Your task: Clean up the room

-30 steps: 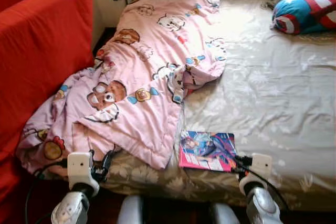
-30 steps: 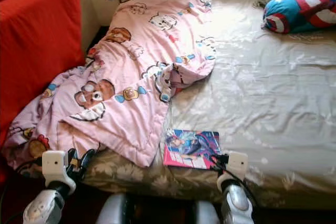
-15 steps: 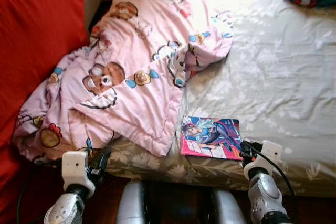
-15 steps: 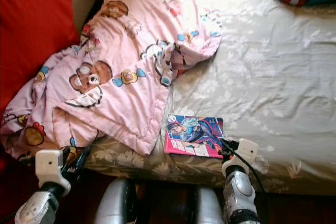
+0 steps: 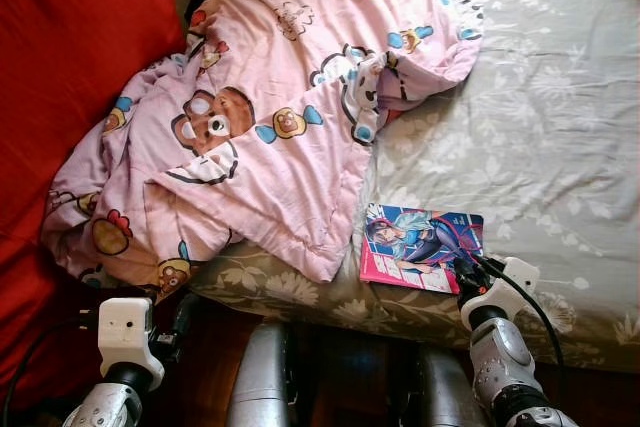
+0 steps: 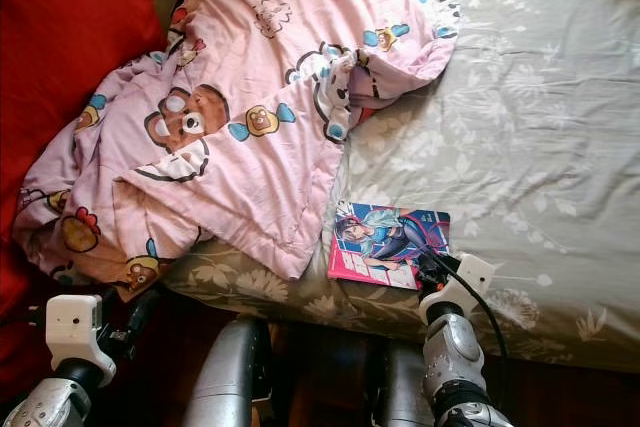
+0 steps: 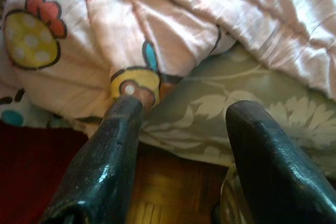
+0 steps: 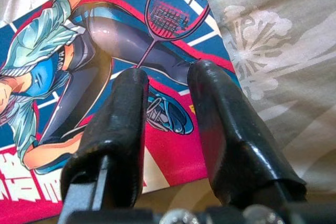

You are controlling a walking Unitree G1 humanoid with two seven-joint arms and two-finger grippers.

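A colourful comic book [image 5: 420,247] lies flat on the bed near its front edge, just right of the pink cartoon blanket [image 5: 290,117]. My right gripper [image 5: 466,274] hovers over the book's near right corner. In the right wrist view its fingers [image 8: 131,93] stand slightly open above the cover [image 8: 79,66], holding nothing. My left gripper [image 5: 180,315] is low at the bed's front left, below the blanket's hanging edge [image 7: 157,19]. In the left wrist view it [image 7: 186,106] is open and holds nothing.
The blanket spills off the bed's left side towards a red sofa [image 5: 60,97]. The grey floral sheet [image 5: 540,127] covers the rest of the bed. My silver legs [image 5: 265,377] stand on the dark wooden floor at the bed's edge.
The camera has tilted down and closer, so the striped pillow has left the top of the picture. My left gripper now sits lower, below the bed's edge. The right gripper stays by the book's corner.
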